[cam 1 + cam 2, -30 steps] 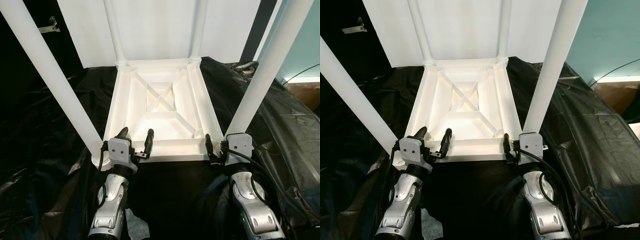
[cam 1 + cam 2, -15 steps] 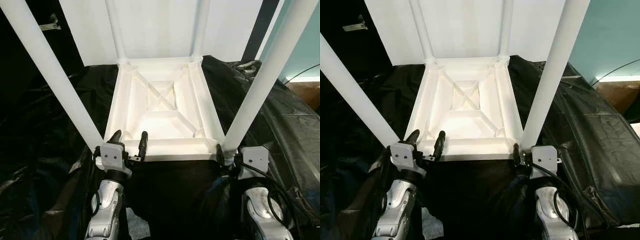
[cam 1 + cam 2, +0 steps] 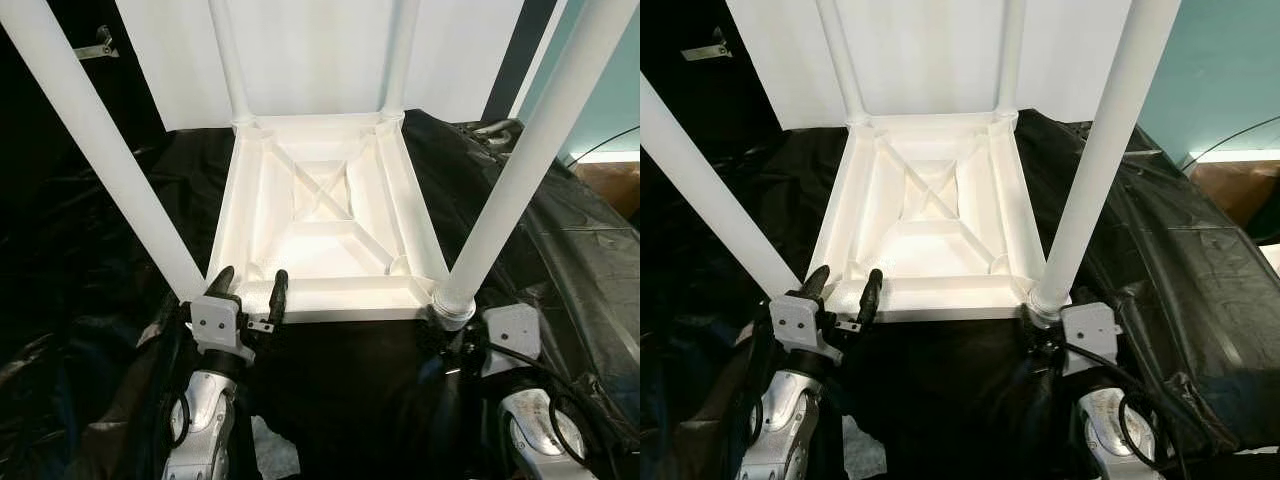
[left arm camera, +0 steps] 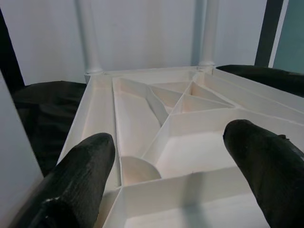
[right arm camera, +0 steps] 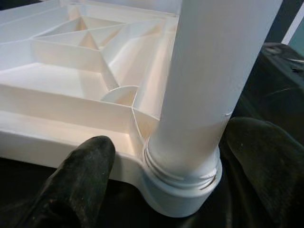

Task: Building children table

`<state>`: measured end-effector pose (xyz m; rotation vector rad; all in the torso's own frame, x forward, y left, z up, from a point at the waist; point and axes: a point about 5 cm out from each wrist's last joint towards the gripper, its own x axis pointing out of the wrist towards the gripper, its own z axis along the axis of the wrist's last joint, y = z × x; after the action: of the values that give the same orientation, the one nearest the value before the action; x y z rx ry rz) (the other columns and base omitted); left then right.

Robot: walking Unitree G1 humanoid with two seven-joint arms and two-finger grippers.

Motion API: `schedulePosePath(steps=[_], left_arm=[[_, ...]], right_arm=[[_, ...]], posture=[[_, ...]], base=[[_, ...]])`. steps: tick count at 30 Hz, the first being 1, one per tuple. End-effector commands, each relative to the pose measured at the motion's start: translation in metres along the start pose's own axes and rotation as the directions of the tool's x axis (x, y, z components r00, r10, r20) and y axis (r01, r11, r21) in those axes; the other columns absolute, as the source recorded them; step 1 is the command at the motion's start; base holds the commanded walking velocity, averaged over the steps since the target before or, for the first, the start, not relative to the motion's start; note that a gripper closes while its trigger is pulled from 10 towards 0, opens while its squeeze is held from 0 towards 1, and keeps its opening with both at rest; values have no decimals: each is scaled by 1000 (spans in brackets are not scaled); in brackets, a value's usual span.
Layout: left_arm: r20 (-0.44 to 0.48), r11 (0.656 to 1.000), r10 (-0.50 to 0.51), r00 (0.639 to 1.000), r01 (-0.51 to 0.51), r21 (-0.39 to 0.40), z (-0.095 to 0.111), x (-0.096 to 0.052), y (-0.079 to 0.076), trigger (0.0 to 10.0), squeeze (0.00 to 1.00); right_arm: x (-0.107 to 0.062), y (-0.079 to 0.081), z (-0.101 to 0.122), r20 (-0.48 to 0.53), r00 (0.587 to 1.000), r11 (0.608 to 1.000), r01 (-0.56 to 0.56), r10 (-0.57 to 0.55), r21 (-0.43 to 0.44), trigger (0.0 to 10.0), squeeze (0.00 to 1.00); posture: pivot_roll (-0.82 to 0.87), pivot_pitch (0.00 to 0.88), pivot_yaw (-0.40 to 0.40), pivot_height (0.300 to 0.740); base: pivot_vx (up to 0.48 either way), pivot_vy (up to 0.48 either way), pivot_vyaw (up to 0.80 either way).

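Note:
The white children's table (image 3: 320, 215) lies upside down on a black sheet, its ribbed underside facing up. Four white legs stand in its corners: near-left leg (image 3: 110, 160), near-right leg (image 3: 520, 170), and two far legs. My left gripper (image 3: 251, 276) is open at the near rim, close to the near-left corner, with nothing between its fingers (image 4: 90, 156). My right gripper (image 5: 171, 137) is open around the threaded base of the near-right leg (image 5: 209, 85), one finger (image 5: 85, 166) on each side. I cannot tell whether they touch it.
A crinkled black sheet (image 3: 590, 260) covers the surface around the table. Behind it stands a white panel (image 3: 320, 50), with a teal wall (image 3: 1210, 70) and a brown box (image 3: 610, 185) to the right. A cable (image 3: 1230, 140) runs along that wall.
Both arms have moved a little apart. The right gripper has slid from the near rim out to the base of the near-right leg. The left gripper stays open.

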<state>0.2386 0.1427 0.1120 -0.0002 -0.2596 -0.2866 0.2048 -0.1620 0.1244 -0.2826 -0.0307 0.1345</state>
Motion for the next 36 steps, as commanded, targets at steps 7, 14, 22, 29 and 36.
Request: schedulePosePath(steps=[7,14,22,29,36], left_arm=[[-13,993,100,995,-99,58,2,-14,12,10000,0],[-20,989,129,991,-127,69,1,-23,14,10000,0],[-19,987,147,989,-145,66,1,-23,11,10000,0],[-16,987,147,989,-146,73,2,-23,13,10000,0],[-4,990,129,992,-129,65,5,-19,14,10000,0]], right_arm=[[3,10,1,-10,996,996,-87,88,24,10000,0],[15,14,5,11,994,993,-113,113,22,10000,0],[20,16,6,12,988,988,-152,151,25,10000,0],[17,17,3,-9,988,987,-154,154,39,10000,0],[14,13,1,-14,993,992,-112,113,60,10000,0]], posture=[[-21,50,-7,740],[-6,46,-25,740],[3,43,-33,740],[1,41,-25,740],[-11,36,-8,740]], base=[[0,0,0],[0,0,0],[0,0,0],[0,0,0],[0,0,0]])
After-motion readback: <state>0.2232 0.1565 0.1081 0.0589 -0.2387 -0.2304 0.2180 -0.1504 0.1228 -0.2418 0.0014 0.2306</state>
